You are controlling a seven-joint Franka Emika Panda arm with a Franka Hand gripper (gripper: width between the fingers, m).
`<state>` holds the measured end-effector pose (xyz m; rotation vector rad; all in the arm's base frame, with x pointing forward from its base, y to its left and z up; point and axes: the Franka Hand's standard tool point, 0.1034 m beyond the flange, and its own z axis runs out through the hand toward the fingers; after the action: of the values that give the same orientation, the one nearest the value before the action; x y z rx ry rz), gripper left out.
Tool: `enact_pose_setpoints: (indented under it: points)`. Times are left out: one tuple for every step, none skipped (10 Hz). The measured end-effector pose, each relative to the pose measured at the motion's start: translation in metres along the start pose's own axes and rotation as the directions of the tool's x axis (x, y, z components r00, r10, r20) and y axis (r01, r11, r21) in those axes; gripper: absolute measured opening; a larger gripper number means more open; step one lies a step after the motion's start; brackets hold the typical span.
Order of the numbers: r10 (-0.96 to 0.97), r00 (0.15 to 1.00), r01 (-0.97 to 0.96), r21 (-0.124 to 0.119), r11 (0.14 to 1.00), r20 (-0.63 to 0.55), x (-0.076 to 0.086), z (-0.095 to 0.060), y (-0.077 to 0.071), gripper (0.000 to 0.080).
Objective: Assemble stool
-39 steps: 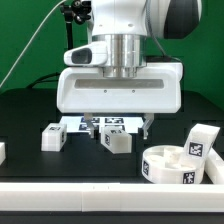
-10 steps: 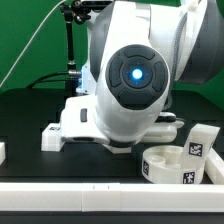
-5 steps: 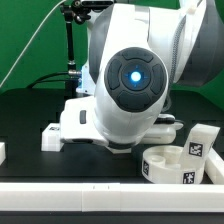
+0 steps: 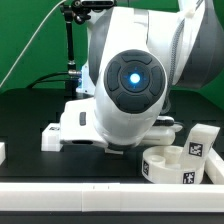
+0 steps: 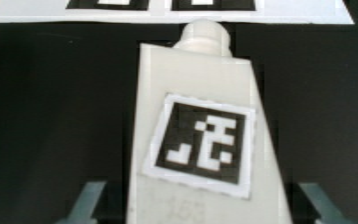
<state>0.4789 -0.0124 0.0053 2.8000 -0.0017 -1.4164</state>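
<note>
A white stool leg (image 5: 197, 120) with a black-and-white tag lies lengthwise between my gripper's (image 5: 202, 202) two fingers (image 5: 94, 200), its peg end pointing away toward the marker board (image 5: 158, 10). The jaws stand close on both of its sides, shut on it. In the exterior view the arm's big white body (image 4: 130, 85) hides the gripper and this leg. The round rimmed seat (image 4: 170, 163) sits at the front on the exterior view's right. A second leg (image 4: 52, 137) lies at the left, and a third (image 4: 203, 140) stands in the seat.
The black table top (image 4: 25, 120) has a white raised border along its front edge (image 4: 80, 190). A small white piece (image 4: 2, 152) shows at the exterior view's far left edge. A black stand (image 4: 70, 45) rises behind the arm.
Since the oldest frame the arm has swung its wrist over and low, covering the middle leg and the marker board. Over the last second the exterior view barely differs.
</note>
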Motion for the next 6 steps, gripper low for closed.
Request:
enact_pose_setpoints:
  points:
    - [-0.016,1.000,0.016,0.003,1.000,-0.010,0.000,-0.005,0.002,0.0324]
    - [-0.017,1.000,0.017,0.007,1.000,-0.015,-0.002,-0.012,0.004,0.0324]
    - [-0.022,1.000,0.023,0.012,1.000,-0.021,-0.008,-0.024,0.004,0.0324]
    - [-0.025,1.000,0.026,0.016,1.000,-0.018,-0.016,-0.036,0.002,0.0324]
    - [-0.027,1.000,0.027,0.017,0.999,-0.016,-0.023,-0.050,-0.001,0.0325]
    - [-0.026,0.999,0.027,0.016,1.000,-0.029,-0.024,-0.057,-0.003,0.0325]
